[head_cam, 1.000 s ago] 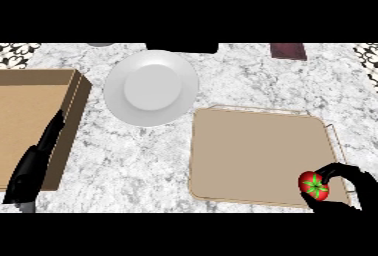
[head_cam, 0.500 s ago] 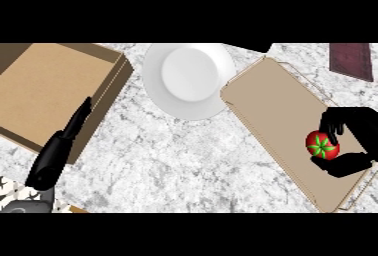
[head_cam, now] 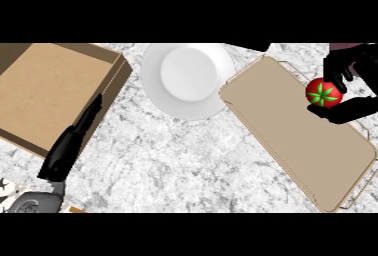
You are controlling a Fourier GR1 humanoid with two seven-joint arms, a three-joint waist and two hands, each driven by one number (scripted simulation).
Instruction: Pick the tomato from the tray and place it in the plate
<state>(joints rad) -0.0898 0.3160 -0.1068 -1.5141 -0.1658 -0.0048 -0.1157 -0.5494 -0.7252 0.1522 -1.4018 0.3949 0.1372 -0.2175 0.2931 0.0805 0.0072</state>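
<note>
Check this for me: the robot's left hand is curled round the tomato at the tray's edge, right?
No, it is the right hand that is curled round the tomato at the tray's edge; the head view shows it. The left hand lies open by the box.

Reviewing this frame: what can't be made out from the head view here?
All in the head view:
- Tomato: its right side is hidden by the right hand curled round it; whether it touches the tray cannot be told.
- Plate: far rim cut off at the view's top edge.
- Box: its left part cut off at the view's left edge.
</note>
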